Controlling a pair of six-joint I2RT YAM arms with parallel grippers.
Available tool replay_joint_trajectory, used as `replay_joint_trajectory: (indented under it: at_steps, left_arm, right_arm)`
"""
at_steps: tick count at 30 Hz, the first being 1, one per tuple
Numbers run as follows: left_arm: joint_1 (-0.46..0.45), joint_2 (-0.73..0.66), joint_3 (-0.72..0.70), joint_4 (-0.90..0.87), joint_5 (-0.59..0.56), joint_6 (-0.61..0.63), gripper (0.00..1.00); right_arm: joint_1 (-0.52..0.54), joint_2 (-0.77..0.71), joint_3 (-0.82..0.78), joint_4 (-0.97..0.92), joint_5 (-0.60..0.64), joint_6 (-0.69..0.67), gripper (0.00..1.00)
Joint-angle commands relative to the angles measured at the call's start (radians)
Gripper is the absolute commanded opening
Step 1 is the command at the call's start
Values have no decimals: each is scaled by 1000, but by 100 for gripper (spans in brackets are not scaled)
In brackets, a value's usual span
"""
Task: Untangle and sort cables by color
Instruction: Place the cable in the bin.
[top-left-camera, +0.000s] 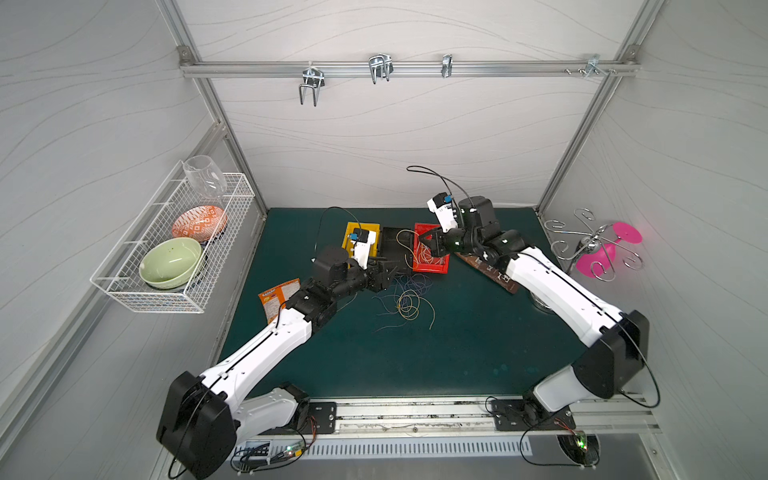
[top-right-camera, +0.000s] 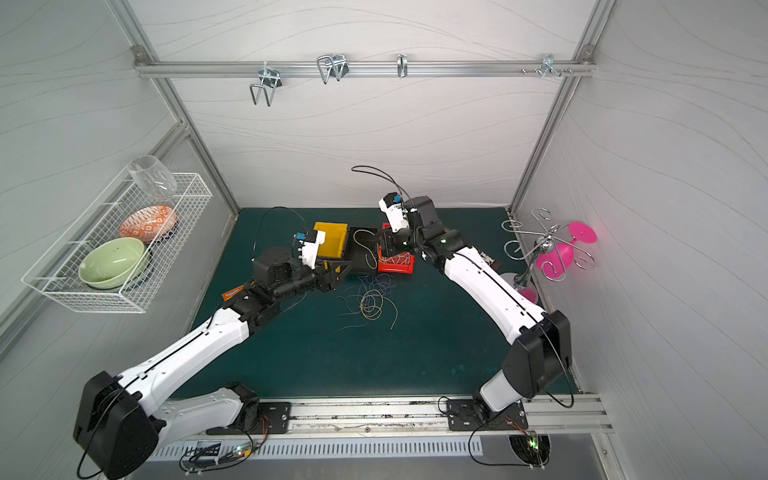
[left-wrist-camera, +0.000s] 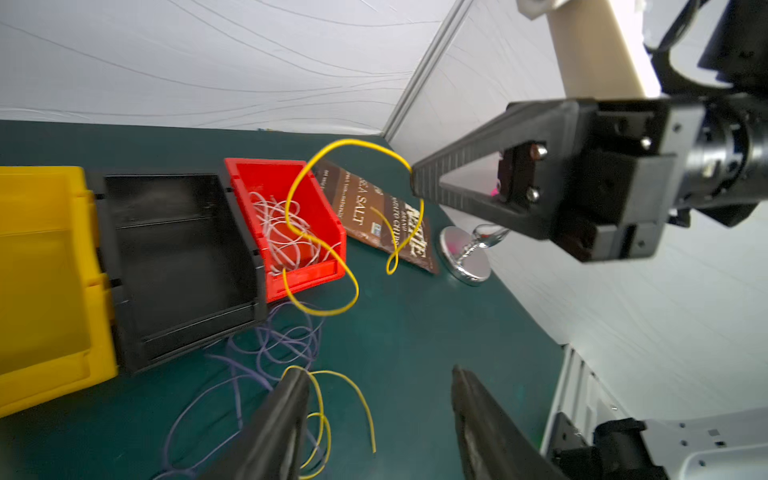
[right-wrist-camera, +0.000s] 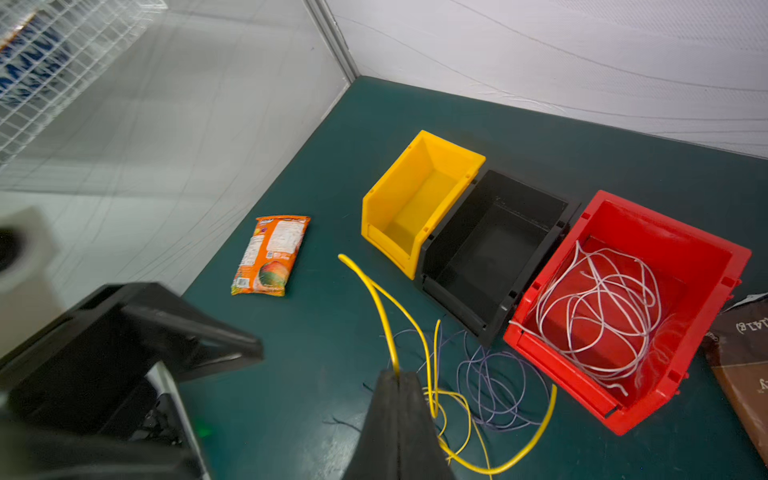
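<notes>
A loose tangle of yellow and purple cables (top-left-camera: 405, 299) (top-right-camera: 370, 301) lies on the green mat in front of three bins. White cables (right-wrist-camera: 598, 316) (left-wrist-camera: 286, 232) fill the red bin (top-left-camera: 441, 268) (right-wrist-camera: 685, 232). The black bin (right-wrist-camera: 494, 245) and yellow bin (right-wrist-camera: 419, 199) hold nothing. My right gripper (right-wrist-camera: 398, 374) (top-left-camera: 422, 237) is shut on a yellow cable (left-wrist-camera: 353, 141) (right-wrist-camera: 358, 272), which hangs in loops above the bins. My left gripper (left-wrist-camera: 380, 395) (top-left-camera: 388, 272) stands open low over the pile, beside yellow and purple cables (left-wrist-camera: 282, 345), with nothing between its fingers.
An orange snack bag (top-left-camera: 278, 297) (right-wrist-camera: 270, 255) lies at the mat's left. A brown chip bag (top-left-camera: 490, 270) (left-wrist-camera: 374, 208) lies right of the red bin, by a chrome stand base (left-wrist-camera: 465, 257). A wire basket (top-left-camera: 124, 286) with bowls hangs on the left wall. A pink glass (top-left-camera: 598, 257) hangs at the right.
</notes>
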Motion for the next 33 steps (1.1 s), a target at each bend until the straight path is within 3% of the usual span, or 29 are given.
replay_joint_trajectory:
  at_steps: [1, 6, 14, 24, 33]
  left_arm:
    - [10, -76, -35, -120, -143, 29, 63]
    - [22, -198, -84, -239, -264, 23, 69]
    - [31, -315, -155, -321, -325, -38, 70]
    - [33, -326, -158, -337, -328, -31, 72]
    - [36, -321, -160, -337, -324, -21, 72]
  right_arm:
    - [-5, 74, 63, 67, 60, 1, 0]
    - [-5, 226, 157, 80, 136, 2, 0]
    - [-3, 449, 327, 67, 227, -15, 0]
    - [22, 610, 461, 79, 196, 13, 0]
    - [28, 710, 499, 128, 149, 128, 0]
